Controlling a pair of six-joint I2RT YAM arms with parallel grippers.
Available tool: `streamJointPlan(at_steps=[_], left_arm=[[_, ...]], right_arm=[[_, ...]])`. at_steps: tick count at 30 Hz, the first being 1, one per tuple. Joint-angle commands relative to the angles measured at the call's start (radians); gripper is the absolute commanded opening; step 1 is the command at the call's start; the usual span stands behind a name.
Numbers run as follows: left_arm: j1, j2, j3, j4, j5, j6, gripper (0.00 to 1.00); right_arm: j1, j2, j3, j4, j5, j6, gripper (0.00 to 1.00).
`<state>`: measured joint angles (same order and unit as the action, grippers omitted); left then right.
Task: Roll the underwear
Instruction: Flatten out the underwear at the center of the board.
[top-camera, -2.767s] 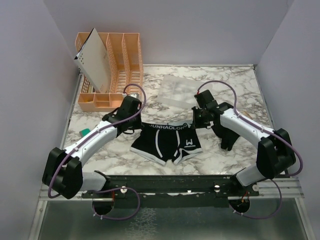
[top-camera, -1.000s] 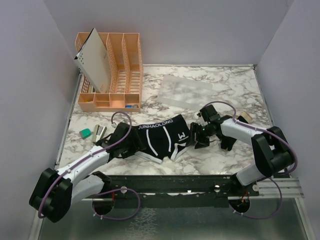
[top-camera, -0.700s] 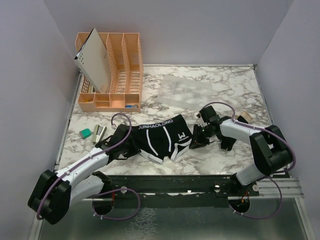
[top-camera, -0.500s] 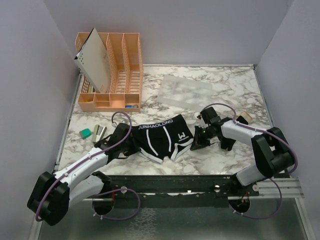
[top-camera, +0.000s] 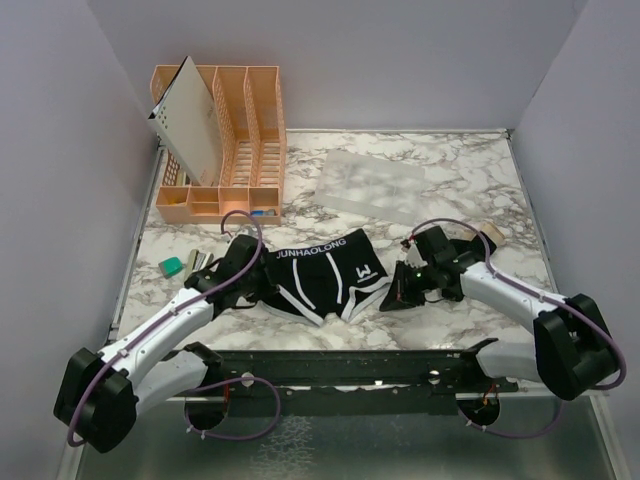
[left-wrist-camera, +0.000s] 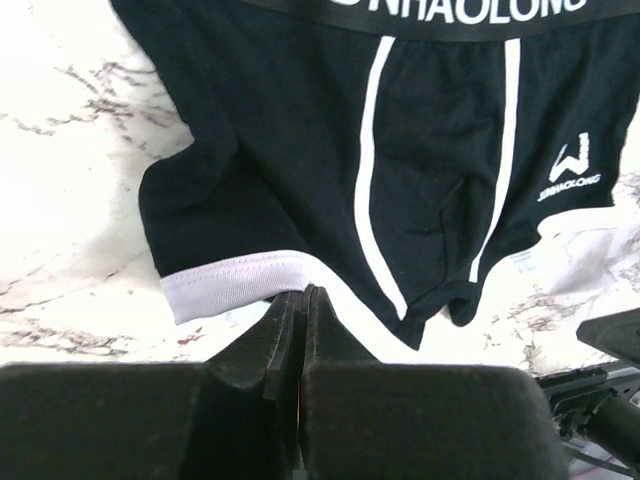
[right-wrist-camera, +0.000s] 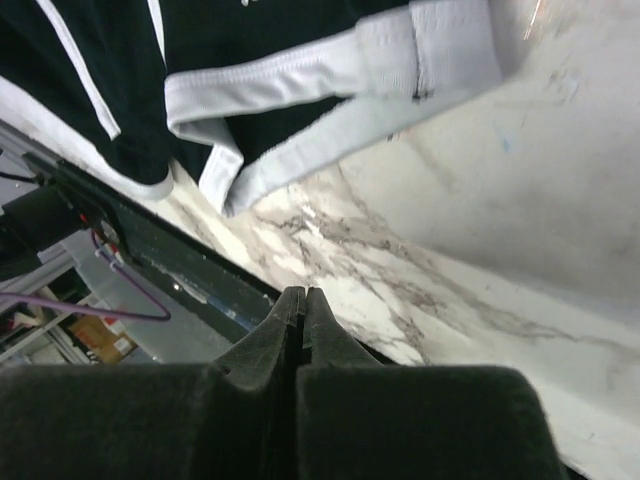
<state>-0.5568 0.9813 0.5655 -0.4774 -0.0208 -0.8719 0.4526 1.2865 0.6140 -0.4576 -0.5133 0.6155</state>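
The underwear (top-camera: 325, 275) is a black pair with white trim and a lettered waistband, lying flat at mid-table; the left wrist view shows it as underwear (left-wrist-camera: 420, 150). My left gripper (top-camera: 262, 292) is at its left leg. In close-up the left gripper (left-wrist-camera: 303, 292) is shut, its tips pinched on the edge of the white leg hem (left-wrist-camera: 225, 285). My right gripper (top-camera: 390, 298) sits just off the right leg. In its wrist view the right gripper (right-wrist-camera: 303, 292) is shut on nothing, over bare marble, with the underwear's white hem (right-wrist-camera: 300, 65) apart from it.
An orange slotted organizer (top-camera: 245, 150) holding a white perforated board (top-camera: 187, 120) stands at the back left. A translucent plastic sheet (top-camera: 370, 185) lies behind the underwear. A small green item (top-camera: 172, 265) lies at the left and a tan object (top-camera: 490, 232) at the right. A black rail (top-camera: 340, 365) runs along the table's front edge.
Both grippers are now shut at the underwear's leg edges. The right arm's elbow has swung out to the right and nearer. The left gripper has edged towards the left leg.
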Motion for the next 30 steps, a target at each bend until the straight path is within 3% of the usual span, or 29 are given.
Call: streamJointPlan(at_steps=[1, 11, 14, 18, 20, 22, 23, 26, 30], left_arm=[[-0.002, -0.043, 0.01, -0.092, -0.047, -0.038, 0.0], [0.0, -0.136, -0.049, -0.131, -0.046, -0.103, 0.0], [0.0, -0.145, -0.059, -0.135, -0.053, -0.101, 0.0], [0.0, -0.129, -0.047, -0.137, -0.061, -0.091, 0.0], [0.0, -0.119, -0.029, -0.143, -0.074, -0.081, 0.11], [0.0, -0.11, -0.015, -0.146, -0.083, -0.072, 0.14], [0.0, -0.107, -0.01, -0.15, -0.087, -0.073, 0.21], [0.0, -0.106, -0.016, -0.157, -0.092, -0.089, 0.59], [0.002, -0.123, -0.017, -0.156, -0.114, -0.105, 0.82]], right_arm=[[0.02, -0.067, -0.054, -0.005, -0.074, 0.073, 0.01], [0.051, -0.098, -0.055, -0.056, -0.064, 0.091, 0.02], [0.051, -0.094, -0.009, -0.135, 0.043, 0.064, 0.09], [0.051, -0.09, 0.052, -0.191, 0.14, 0.048, 0.27], [0.052, -0.092, 0.085, -0.193, 0.186, 0.034, 0.36], [0.051, -0.077, 0.128, -0.168, 0.234, 0.016, 0.44], [0.051, -0.056, 0.154, -0.16, 0.256, 0.004, 0.46], [0.051, 0.066, 0.273, -0.173, 0.315, -0.039, 0.5], [0.051, 0.192, 0.419, -0.171, 0.396, -0.098, 0.56]])
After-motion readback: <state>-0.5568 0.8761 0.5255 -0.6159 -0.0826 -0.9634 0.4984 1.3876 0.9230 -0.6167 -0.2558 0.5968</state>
